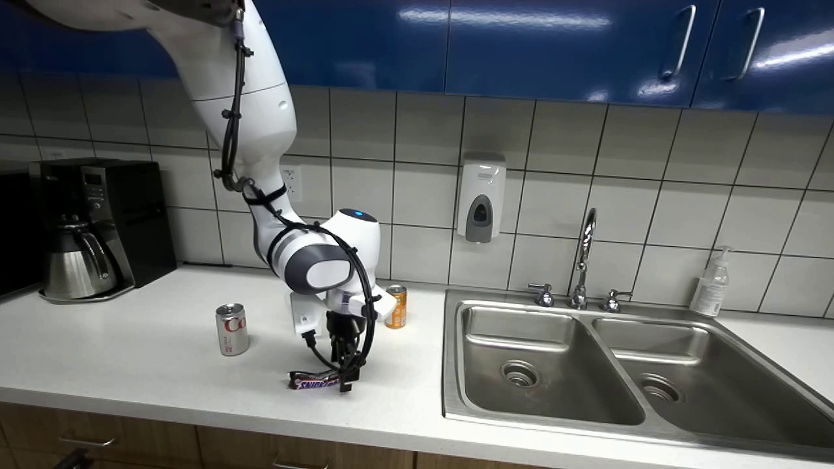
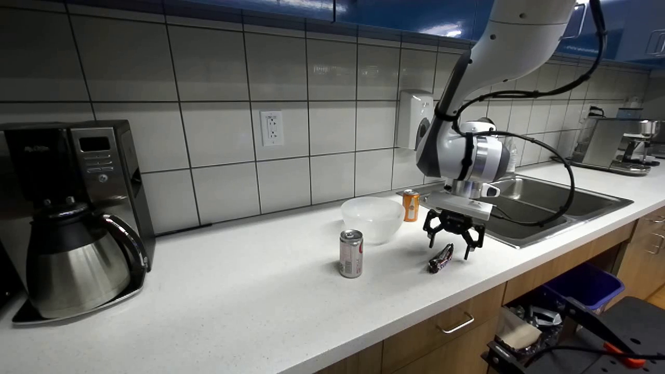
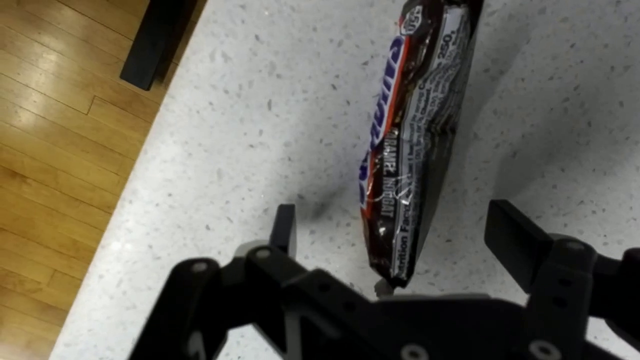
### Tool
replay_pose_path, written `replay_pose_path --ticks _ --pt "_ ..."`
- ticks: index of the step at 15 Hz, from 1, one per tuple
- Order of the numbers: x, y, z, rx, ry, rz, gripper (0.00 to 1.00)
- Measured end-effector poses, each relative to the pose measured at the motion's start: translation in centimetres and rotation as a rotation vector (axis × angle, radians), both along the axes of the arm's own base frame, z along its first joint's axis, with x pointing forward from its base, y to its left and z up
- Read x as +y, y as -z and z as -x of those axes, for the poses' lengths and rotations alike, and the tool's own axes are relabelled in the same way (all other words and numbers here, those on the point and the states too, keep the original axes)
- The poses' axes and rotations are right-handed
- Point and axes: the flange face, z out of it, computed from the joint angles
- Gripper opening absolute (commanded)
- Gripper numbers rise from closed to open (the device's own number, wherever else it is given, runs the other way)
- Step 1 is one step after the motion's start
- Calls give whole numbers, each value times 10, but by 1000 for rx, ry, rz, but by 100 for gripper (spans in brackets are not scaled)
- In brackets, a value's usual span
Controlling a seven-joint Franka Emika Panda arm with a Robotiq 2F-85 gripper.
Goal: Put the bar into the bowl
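Note:
The bar [image 1: 314, 380], in a dark brown wrapper with light lettering, lies on its narrow side on the white counter near the front edge. It also shows in an exterior view [image 2: 441, 258] and in the wrist view [image 3: 417, 130]. My gripper [image 3: 399, 234] is open and empty. In the wrist view its fingers stand apart on either side of the bar's near end, touching neither side. In an exterior view the gripper [image 2: 449, 250] is low over the counter at the bar. The translucent whitish bowl [image 2: 371, 219] stands near the wall; the arm hides it in an exterior view.
A silver-red can [image 2: 351, 254] stands in front of the bowl. A small orange can [image 2: 411, 206] stands beside the bowl. The steel sink [image 1: 449, 365] lies to one side, a coffee maker [image 1: 124, 215] to the other. The counter's front edge [image 3: 135, 170] is close to the gripper.

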Motion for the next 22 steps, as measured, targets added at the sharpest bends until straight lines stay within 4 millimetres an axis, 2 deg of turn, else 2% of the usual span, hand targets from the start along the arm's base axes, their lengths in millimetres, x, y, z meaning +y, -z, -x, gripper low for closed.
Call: replay_pose_path --ticks 4,7,12,17,19,22 --pt "-1 2 -1 1 1 0 33" --pt "-5 3 0 5 6 -1 14" --pt "-9 2 2 16 13 -12 8" --pt "-9 -3 -1 2 11 -13 7" --pt "-7 -22 -9 -39 3 -7 7" --pt "0 -65 -13 -118 -23 4 7"
